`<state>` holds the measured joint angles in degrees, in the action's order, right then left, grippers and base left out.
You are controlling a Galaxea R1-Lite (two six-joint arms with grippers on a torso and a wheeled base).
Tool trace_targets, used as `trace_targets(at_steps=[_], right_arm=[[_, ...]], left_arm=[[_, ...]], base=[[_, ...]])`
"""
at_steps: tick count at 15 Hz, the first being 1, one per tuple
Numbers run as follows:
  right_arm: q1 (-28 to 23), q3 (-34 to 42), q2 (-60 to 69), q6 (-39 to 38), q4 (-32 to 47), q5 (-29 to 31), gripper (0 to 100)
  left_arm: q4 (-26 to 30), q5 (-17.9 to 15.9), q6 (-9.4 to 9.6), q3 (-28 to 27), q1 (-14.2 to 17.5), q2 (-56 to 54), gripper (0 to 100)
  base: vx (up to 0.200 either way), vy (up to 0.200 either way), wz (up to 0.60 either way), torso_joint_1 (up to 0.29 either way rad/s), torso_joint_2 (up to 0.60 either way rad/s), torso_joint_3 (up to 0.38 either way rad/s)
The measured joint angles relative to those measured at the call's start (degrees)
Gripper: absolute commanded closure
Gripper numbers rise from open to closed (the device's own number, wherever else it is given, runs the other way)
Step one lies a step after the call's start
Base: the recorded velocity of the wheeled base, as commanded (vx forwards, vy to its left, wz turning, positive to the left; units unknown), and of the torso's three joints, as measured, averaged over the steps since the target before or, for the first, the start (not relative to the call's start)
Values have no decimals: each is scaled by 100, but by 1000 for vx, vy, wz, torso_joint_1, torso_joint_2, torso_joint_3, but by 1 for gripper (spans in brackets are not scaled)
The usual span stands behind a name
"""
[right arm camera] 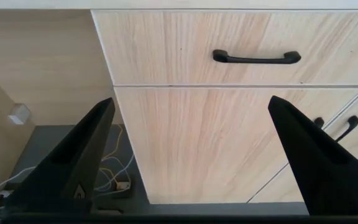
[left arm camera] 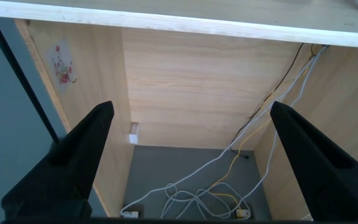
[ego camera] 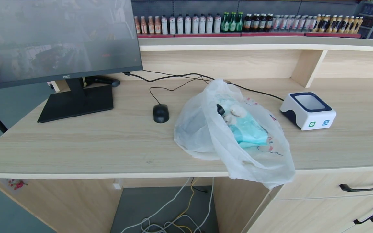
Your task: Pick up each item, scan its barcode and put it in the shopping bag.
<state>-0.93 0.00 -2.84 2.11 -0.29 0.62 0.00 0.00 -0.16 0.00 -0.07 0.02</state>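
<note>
A translucent white shopping bag [ego camera: 206, 129] lies on the wooden counter [ego camera: 92, 139], its open end hanging over the front edge. Inside it I see a teal packet [ego camera: 248, 129] and a small white item [ego camera: 237, 110] with a dark piece beside it. The white barcode scanner [ego camera: 307, 110] stands to the right of the bag. My left gripper [left arm camera: 188, 162] hangs open below the counter, facing the recess with loose cables [left arm camera: 197, 196]. My right gripper [right arm camera: 191, 162] is open too, low in front of the drawer fronts [right arm camera: 241, 56].
A monitor [ego camera: 57, 35] on a black stand fills the counter's left rear, with a black mouse [ego camera: 161, 113] and its cable between it and the bag. A raised shelf runs along the back, with bottles behind it. Drawers with black handles [ego camera: 361, 187] sit below right.
</note>
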Motion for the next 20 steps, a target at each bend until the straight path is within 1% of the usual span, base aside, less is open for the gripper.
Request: trace_targets(at_steps=[1, 4, 8, 20], right_arm=[[18, 0, 102, -17, 2, 0, 0], [41, 0, 255, -129, 5, 0, 0], [55, -2, 289, -146, 7, 0, 0], [52, 0, 294, -121, 5, 0, 0]], left_arm=[[0, 0, 0, 0, 2, 0, 0], [2, 0, -6, 0, -2, 0, 0], [0, 0, 5, 0, -2, 0, 0], [0, 0, -50, 0, 7, 0, 0]], base=[[0, 0, 0, 0, 0, 0], [-200, 0, 0, 6, 4, 4], [0, 0, 0, 0, 0, 0], [0, -200, 0, 7, 4, 2]])
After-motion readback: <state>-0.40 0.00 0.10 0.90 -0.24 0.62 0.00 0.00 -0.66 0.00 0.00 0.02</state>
